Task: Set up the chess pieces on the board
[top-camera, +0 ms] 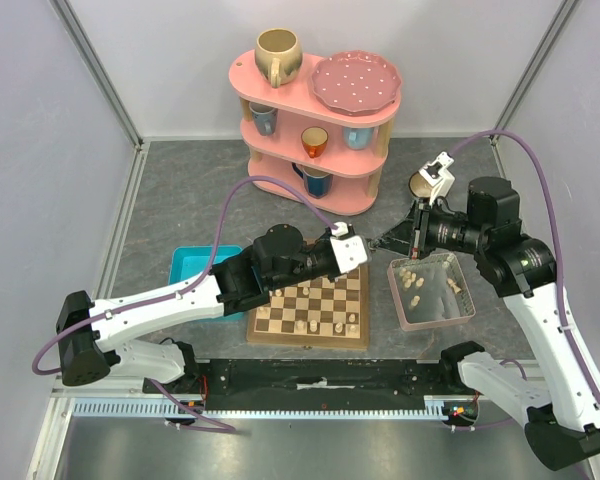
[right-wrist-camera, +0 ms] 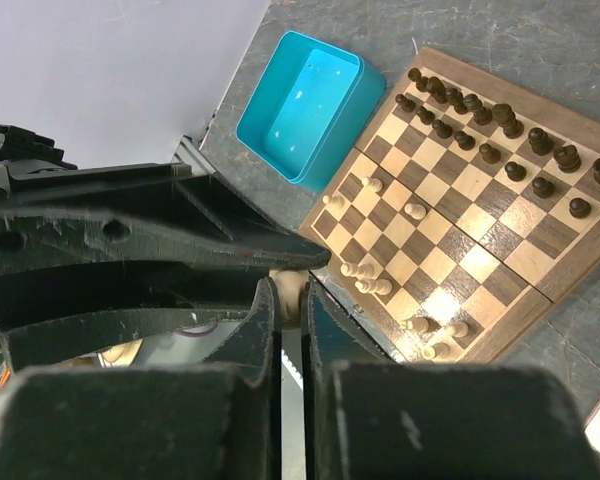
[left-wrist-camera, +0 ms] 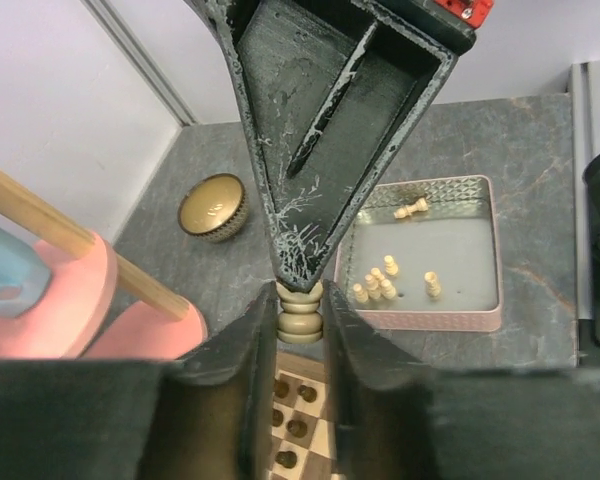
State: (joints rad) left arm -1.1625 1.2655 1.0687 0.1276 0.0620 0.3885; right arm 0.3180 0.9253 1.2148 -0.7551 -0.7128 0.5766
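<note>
My left gripper (left-wrist-camera: 300,300) and my right gripper (right-wrist-camera: 290,288) meet tip to tip above the board's far right corner (top-camera: 376,244). The left is opening around, and the right closing on, the same pale cream chess piece (left-wrist-camera: 300,318), which also shows in the right wrist view (right-wrist-camera: 291,290). The left fingers are around its ringed base and the right fingers hold its top. The board (right-wrist-camera: 470,215) carries several cream pieces (right-wrist-camera: 368,277) along one side and dark brown pieces on the opposite rows. More cream pieces (left-wrist-camera: 378,284) lie in the clear pink-rimmed tray (top-camera: 464,304).
An empty turquoise tray (top-camera: 192,266) sits left of the board. A pink three-tier shelf (top-camera: 352,195) with cups and a plate stands at the back. A small bowl (left-wrist-camera: 212,206) sits behind the clear tray.
</note>
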